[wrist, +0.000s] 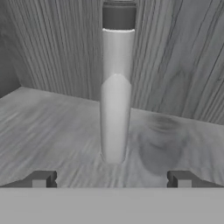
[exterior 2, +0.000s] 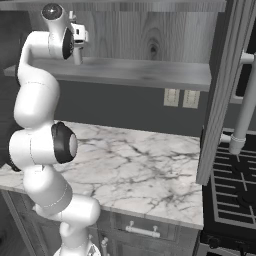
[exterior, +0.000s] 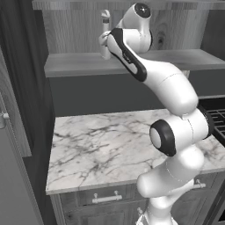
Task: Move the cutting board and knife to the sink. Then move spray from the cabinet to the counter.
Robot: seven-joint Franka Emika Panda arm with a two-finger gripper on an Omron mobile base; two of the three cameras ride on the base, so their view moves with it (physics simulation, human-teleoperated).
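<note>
In the left base view, the arm is seen raised to the open shelf of the cabinet, where the spray stands upright near the shelf's left end, close to the back wall; the hand is largely hidden behind the arm's upper links, so the spread of its jaws cannot be judged here. Below, the counter lies bare from its left edge to the arm's body, with free room along its front edge. In the right base view, the gripper is seen at the shelf's left end, level with the spray, which is partly masked by the wrist; the rest of the shelf board toward its right end is unoccupied, and a black stove adjoins the counter's right edge. In the hand view, the two fingertips are seen spread fully wide at the bottom, well apart from one another, with nothing gripped and nothing touched; the spray stands upright ahead of them, centred between the tips, on the shelf board, with the wood-grain back wall behind it and open board on both sides.
</note>
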